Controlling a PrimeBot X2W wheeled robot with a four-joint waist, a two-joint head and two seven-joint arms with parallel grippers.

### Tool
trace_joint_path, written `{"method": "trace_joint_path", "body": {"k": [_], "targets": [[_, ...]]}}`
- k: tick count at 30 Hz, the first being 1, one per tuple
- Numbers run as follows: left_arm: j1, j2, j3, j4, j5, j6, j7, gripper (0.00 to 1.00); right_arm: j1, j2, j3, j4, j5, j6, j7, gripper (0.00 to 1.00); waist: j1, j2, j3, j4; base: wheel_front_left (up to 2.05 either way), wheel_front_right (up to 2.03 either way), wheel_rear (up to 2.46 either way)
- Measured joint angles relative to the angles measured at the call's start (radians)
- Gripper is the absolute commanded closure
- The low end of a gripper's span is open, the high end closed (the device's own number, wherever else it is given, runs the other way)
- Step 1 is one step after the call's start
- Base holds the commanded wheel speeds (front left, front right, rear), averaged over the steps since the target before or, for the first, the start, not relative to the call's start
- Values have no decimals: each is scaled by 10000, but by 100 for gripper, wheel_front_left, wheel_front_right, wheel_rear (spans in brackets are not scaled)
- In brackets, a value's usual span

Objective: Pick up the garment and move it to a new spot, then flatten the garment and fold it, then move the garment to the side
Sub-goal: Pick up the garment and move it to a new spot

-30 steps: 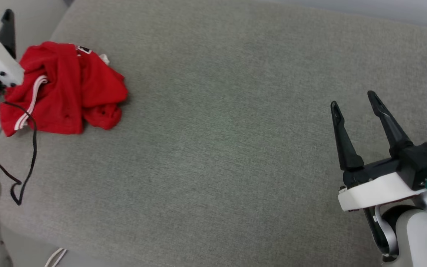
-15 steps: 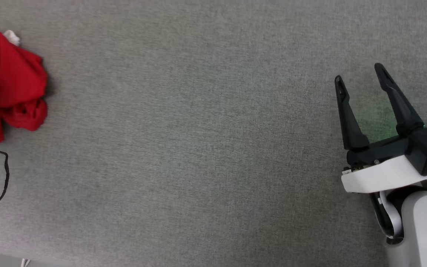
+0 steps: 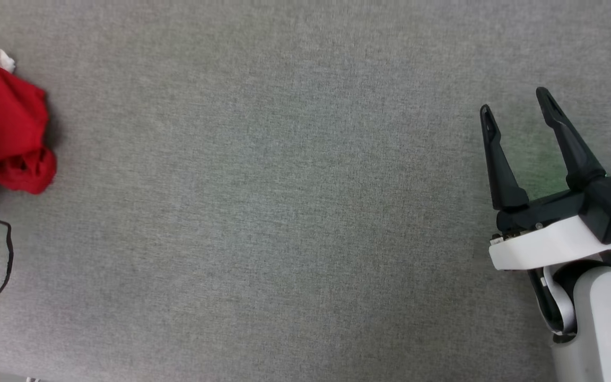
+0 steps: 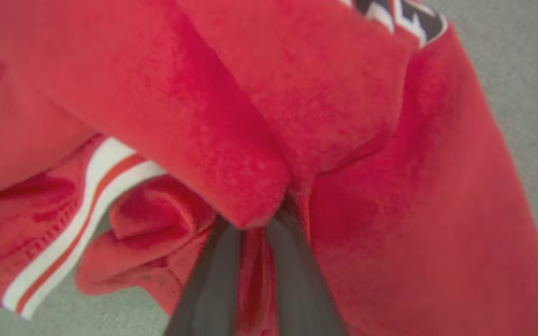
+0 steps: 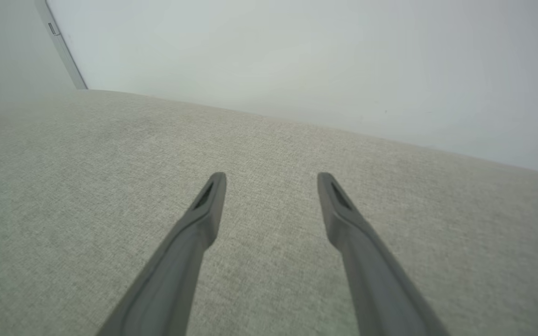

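The garment (image 3: pixel 6 122), a crumpled red shirt, lies at the far left edge of the head view on the grey cloth surface (image 3: pixel 284 212). In the left wrist view the garment (image 4: pixel 367 163) is close up, with white-and-red striped trim and a bit of black-and-white lettering at the top. My left gripper (image 4: pixel 255 228) is shut on a fold of it, red cloth pinched between the two fingers and their tips hidden under the fold. My right gripper (image 3: pixel 515 101) hovers open at the right, far from the shirt. Nothing sits between the right gripper (image 5: pixel 271 179) fingers.
A black cable (image 3: pixel 3 260) loops on the surface just below the garment at the lower left. The surface's near edge shows at the bottom left corner. A pale wall (image 5: pixel 297 56) rises behind the far edge in the right wrist view.
The head camera has swung right and down, so the garment has slid to the picture's left edge and the left arm has left it. The right gripper stays open.
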Motion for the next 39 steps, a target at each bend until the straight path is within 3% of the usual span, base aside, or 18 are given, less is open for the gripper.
{"method": "trace_joint_path", "body": {"k": [10,20,27,39], "targets": [[-241,-173,-426,-642,784,25,-3310,100,558,270,-295,583,196,0,-311,0,-1,0,-1573,66,0,0,0],[-336,-1150,-1310,-1588,1490,-92,-6126,100,1588,506,-575,851,441,0,-391,0,-2,0,-3590,-80,0,0,0],[593,-2211,-1931,-2569,1549,-211,-6851,100,2247,560,-675,830,554,0,-249,0,-3,1,-4747,-699,0,0,0],[3068,-4692,-3599,-4895,1158,-332,-7045,100,3112,569,-926,366,721,0,228,0,-4,0,-5775,-2451,0,0,0]]}}
